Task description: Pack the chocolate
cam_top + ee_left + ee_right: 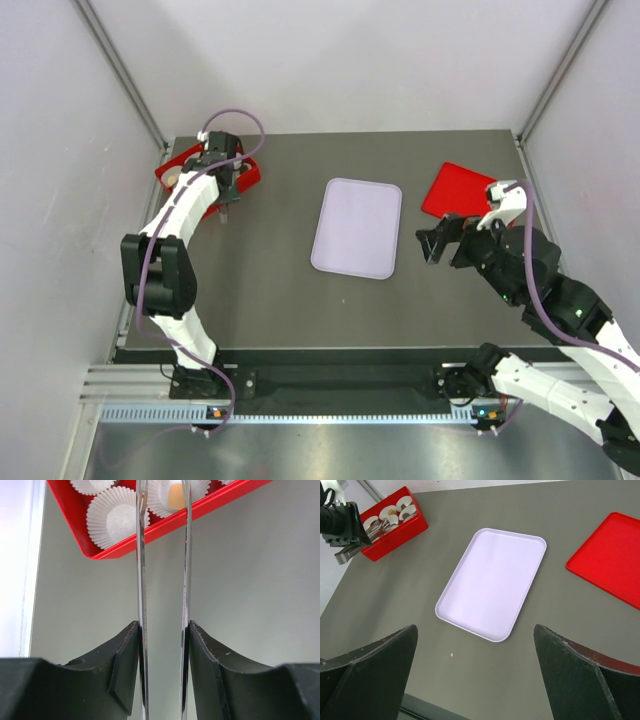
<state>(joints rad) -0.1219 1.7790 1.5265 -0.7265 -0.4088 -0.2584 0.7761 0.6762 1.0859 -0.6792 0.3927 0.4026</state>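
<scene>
A red box (165,527) at the far left holds white paper cups (116,522). One golden caramel chocolate (175,497) sits in a cup. My left gripper (162,630) is shut on metal tongs (141,570), whose two arms stand apart and reach over the box's rim on either side of that cup. From above, the left gripper (228,185) hangs over the red box (168,172). My right gripper (475,630) is open and empty, above the table just right of a lavender tray (492,580). Other chocolates show in the box's cups.
The lavender tray (357,228) lies empty mid-table. A flat red lid (455,188) lies at the back right, beside the right gripper (432,245). The red box (400,530) is close to the table's left edge and the white side wall.
</scene>
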